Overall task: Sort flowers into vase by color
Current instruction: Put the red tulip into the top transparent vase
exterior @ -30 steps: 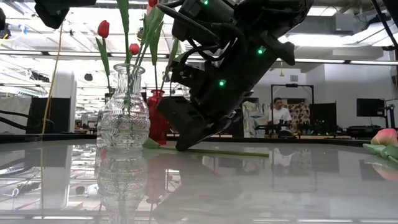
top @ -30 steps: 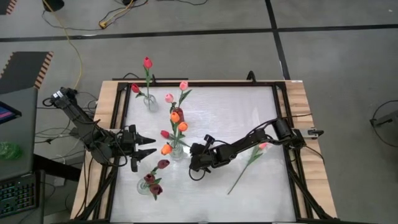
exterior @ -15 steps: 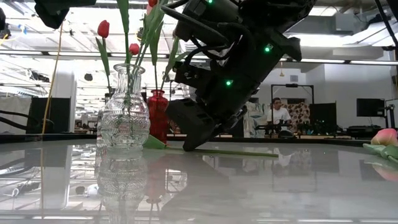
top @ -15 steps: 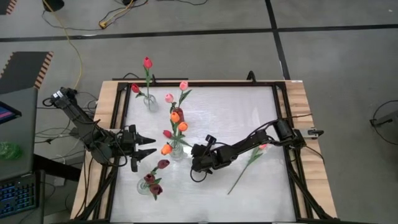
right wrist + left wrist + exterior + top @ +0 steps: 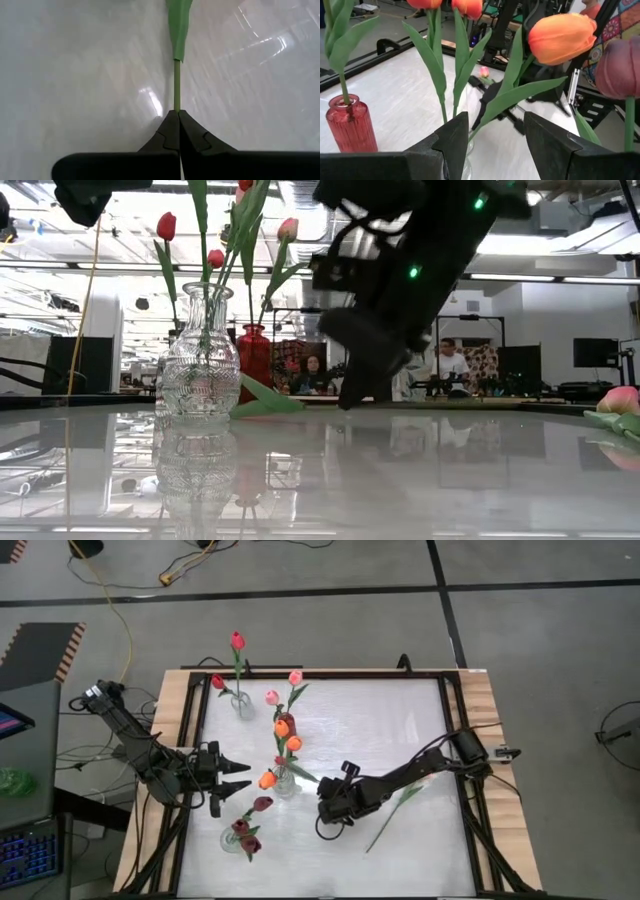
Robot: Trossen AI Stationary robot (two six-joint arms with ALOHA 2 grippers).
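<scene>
White worktop (image 5: 400,720) at lower centre: right gripper (image 5: 176,116) has its fingers pinched on a thin tulip stem (image 5: 176,90), light, whippy, best held low; left gripper (image 5: 238,776) waits agape.

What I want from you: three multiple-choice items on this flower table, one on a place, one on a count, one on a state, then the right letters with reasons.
1. Where is the loose pink tulip?
A. Standing in a vase
B. Lying on the table, on the right arm's side
C. Held by the left gripper

2. How many vases stand on the table?
A. Two
B. Four
C. Five

3. How is the right gripper?
A. Wide open above a vase
B. Shut on nothing
C. Shut on a green stem

Answers:
1 B, its bud rests on the tabletop in the low view.
2 B, the high view shows four, each with flowers.
3 C, the right wrist view shows the fingers pinched together on the stem.
</scene>
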